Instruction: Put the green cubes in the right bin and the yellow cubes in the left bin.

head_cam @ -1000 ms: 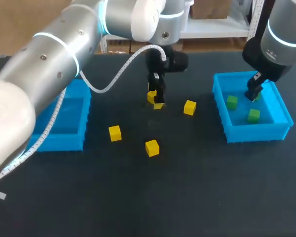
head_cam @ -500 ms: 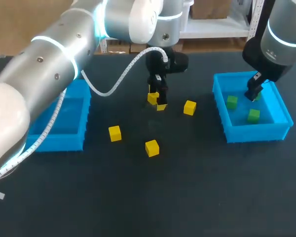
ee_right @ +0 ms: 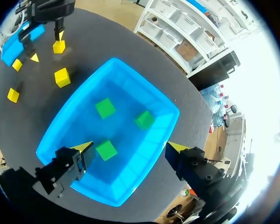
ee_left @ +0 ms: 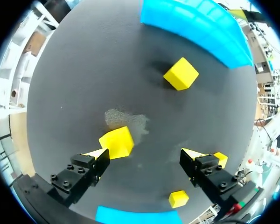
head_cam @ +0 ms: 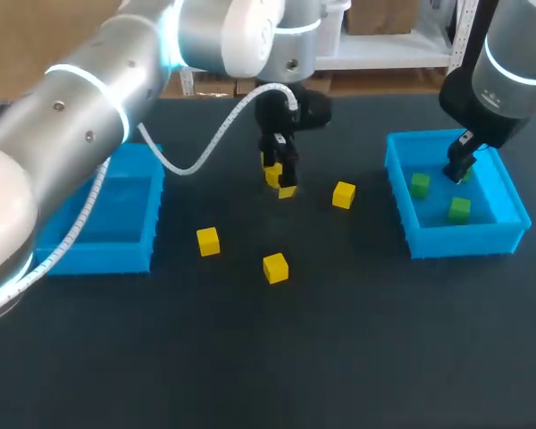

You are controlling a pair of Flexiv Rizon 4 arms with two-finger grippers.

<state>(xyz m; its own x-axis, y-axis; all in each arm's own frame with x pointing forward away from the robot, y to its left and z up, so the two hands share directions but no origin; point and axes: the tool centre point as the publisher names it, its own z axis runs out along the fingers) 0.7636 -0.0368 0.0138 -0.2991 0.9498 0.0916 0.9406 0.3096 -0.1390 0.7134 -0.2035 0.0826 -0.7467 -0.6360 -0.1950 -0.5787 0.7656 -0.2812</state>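
My left gripper (head_cam: pixel 278 175) stands open low over the table's middle. A yellow cube (ee_left: pixel 116 142) lies between its fingers, right against one fingertip (ee_left: pixel 98 154) and well clear of the other. Three more yellow cubes (head_cam: pixel 343 194) (head_cam: pixel 208 240) (head_cam: pixel 275 267) lie loose on the black table. The right gripper (ee_right: pixel 130 149) hangs open and holds nothing above the right blue bin (head_cam: pixel 402 192), in which three green cubes (ee_right: pixel 105 108) (ee_right: pixel 144 119) (ee_right: pixel 106 150) rest. The left blue bin (head_cam: pixel 116 255) shows no cube inside.
The left arm's white cable (head_cam: pixel 210 147) loops down beside its wrist. Bare black table (head_cam: pixel 277 357) stretches from the cubes to the front edge.
My left gripper has drifted slightly to the left around the yellow cube. The right arm and the other cubes have kept still.
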